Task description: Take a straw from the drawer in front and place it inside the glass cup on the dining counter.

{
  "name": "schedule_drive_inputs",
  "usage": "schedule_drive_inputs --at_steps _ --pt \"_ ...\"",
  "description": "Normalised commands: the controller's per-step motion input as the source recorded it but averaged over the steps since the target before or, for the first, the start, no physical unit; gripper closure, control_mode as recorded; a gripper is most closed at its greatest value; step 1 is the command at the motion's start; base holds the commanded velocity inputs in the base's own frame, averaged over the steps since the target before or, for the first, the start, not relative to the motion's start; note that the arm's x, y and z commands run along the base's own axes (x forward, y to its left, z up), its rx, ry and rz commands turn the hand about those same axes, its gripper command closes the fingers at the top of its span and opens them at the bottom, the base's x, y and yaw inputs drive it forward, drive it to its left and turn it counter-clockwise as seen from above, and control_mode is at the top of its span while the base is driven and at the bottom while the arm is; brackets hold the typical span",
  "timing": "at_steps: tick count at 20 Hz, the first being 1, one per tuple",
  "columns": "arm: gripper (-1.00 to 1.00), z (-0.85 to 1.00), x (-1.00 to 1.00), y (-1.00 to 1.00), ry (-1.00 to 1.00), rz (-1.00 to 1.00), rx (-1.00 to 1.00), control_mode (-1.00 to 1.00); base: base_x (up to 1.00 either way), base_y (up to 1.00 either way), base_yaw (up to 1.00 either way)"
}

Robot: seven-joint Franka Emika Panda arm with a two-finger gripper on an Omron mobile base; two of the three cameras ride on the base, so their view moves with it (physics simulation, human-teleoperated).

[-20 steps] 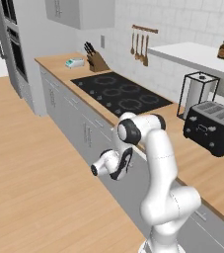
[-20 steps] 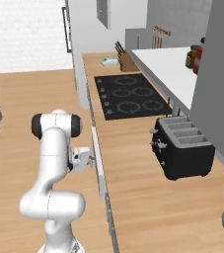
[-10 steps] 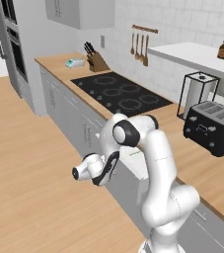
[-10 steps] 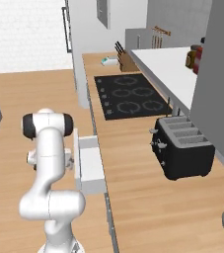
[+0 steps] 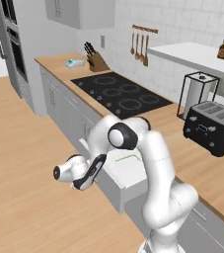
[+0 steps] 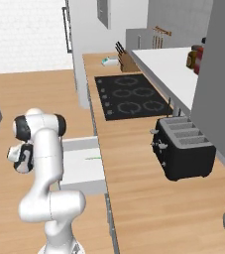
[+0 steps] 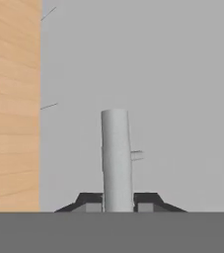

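Left base view: the drawer (image 5: 126,170) is seen pulled out below the worktop (image 5: 182,158), a thin green straw (image 5: 126,158) lying on its pale floor. Right base view: the straw (image 6: 92,158) lies alone inside. Hand view: the claw (image 7: 118,203) is pinched on the drawer's bar handle (image 7: 116,158).

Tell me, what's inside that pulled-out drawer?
A thin green straw lies on the pale floor of the drawer. The arm covers part of it in both base views. The claw grips the bar handle.
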Motion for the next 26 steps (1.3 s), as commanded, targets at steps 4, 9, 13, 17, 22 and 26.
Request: schedule_drive_inputs --at_steps 4,9,13,17,22,26 --pt "-1.0 0.0 -0.22 1.0 0.1 0.0 0.19 -1.0 0.0 0.0 0.0" --pt "-1.0 0.57 -0.56 0.49 -0.02 0.0 0.18 -1.0 0.0 0.0 0.0" --pt "-1.0 1.0 -0.81 -0.08 -0.06 0.0 0.34 -1.0 0.0 0.0 0.0" --pt "-1.0 1.0 -0.49 -0.57 -0.02 0.0 0.43 -1.0 0.0 0.0 0.0" --pt "-1.0 0.99 0.0 -0.89 0.0 0.0 0.45 -1.0 0.0 0.0 0.0" --pt "-1.0 0.73 0.33 -0.95 0.08 0.0 0.43 -1.0 0.0 0.0 0.0"
